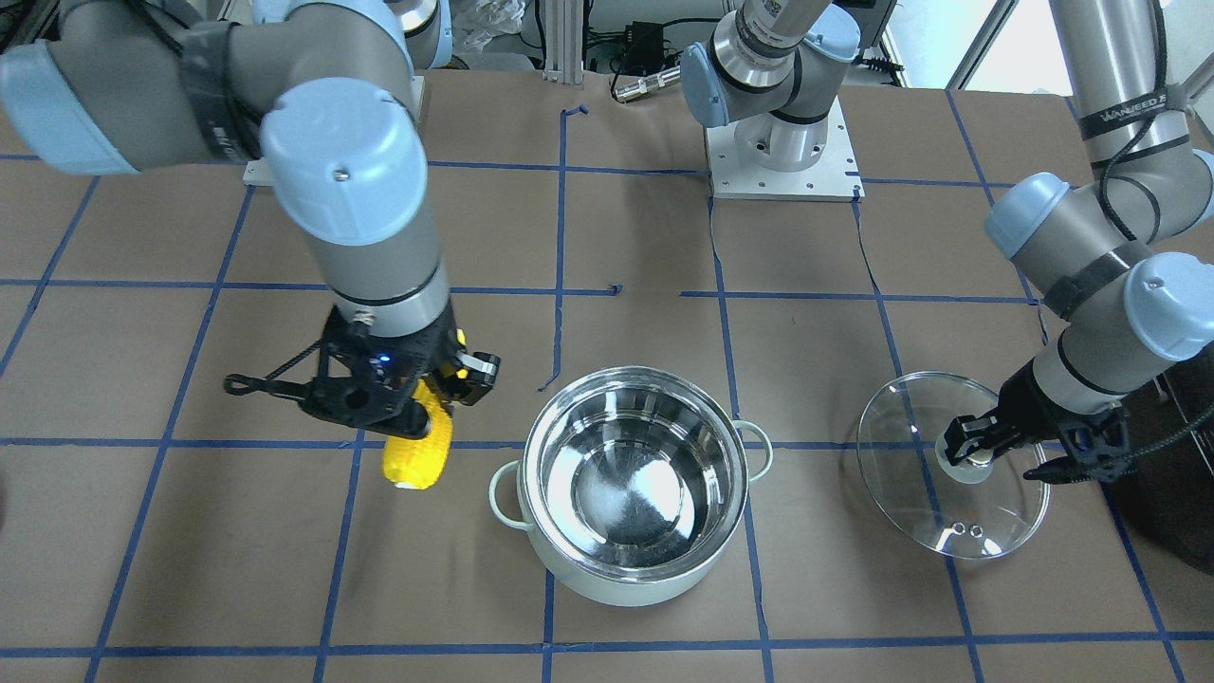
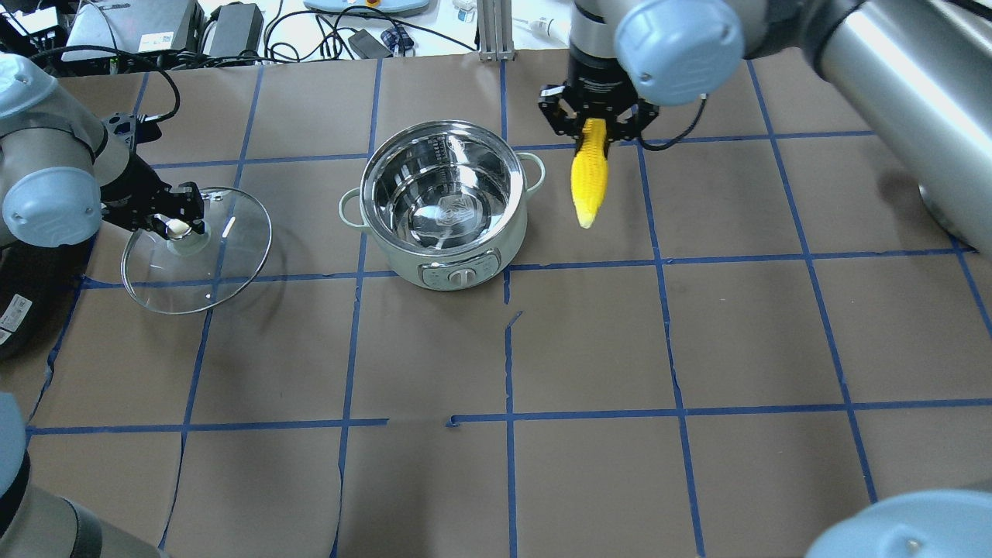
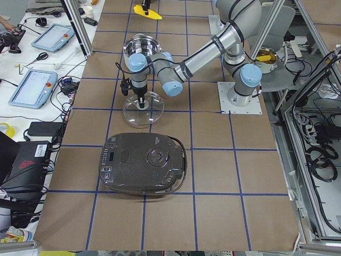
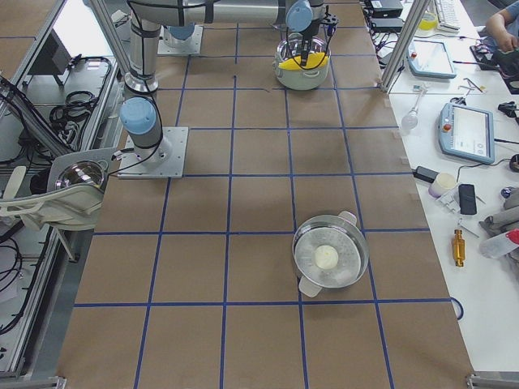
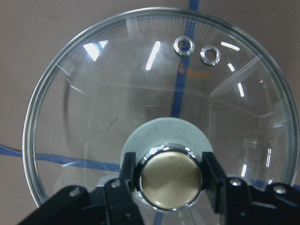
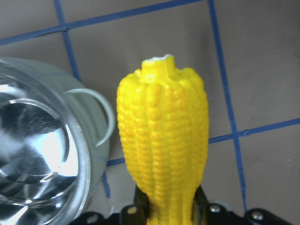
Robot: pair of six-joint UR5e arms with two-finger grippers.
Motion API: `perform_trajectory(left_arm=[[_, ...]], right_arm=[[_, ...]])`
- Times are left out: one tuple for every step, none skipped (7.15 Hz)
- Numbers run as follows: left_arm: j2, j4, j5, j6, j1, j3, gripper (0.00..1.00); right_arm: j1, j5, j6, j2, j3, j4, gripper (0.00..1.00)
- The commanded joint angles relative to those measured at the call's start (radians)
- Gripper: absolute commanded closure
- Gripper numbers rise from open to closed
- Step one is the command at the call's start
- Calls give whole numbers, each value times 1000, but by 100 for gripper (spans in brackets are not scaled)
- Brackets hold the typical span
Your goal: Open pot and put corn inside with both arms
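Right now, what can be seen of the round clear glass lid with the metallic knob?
The round clear glass lid is off the pale mint-green pot, apart from it on the robot's left. It has a pale disc at its centre carrying a beige metallic knob, and two steel-ringed vent holes near the edge. The left gripper has its jaws shut on the knob. The lid's offset shadow suggests it hangs above the brown table.

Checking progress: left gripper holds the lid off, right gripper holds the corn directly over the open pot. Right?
No: the overhead view shows the corn in the right gripper beside the pot, not over it. The left gripper does hold the lid.
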Motion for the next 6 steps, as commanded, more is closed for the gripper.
perform_trajectory(left_arm=[[-1, 47, -4, -6, 3, -49, 100], [-4, 44, 4, -6, 3, -51, 100], [-7, 44, 5, -15, 3, -49, 79], [-12, 44, 36, -23, 3, -45, 36], [-15, 39, 53, -26, 3, -43, 13], [-12, 33, 51, -22, 3, -37, 3]], right_arm=[[113, -2, 80, 126, -144, 10, 100], [121, 0, 80, 155, -178, 7, 100], [127, 6, 80, 183, -233, 7, 100], [153, 14, 92, 215, -249, 5, 100], [178, 14, 96, 249, -250, -7, 100], [186, 15, 88, 257, -250, -19, 90]])
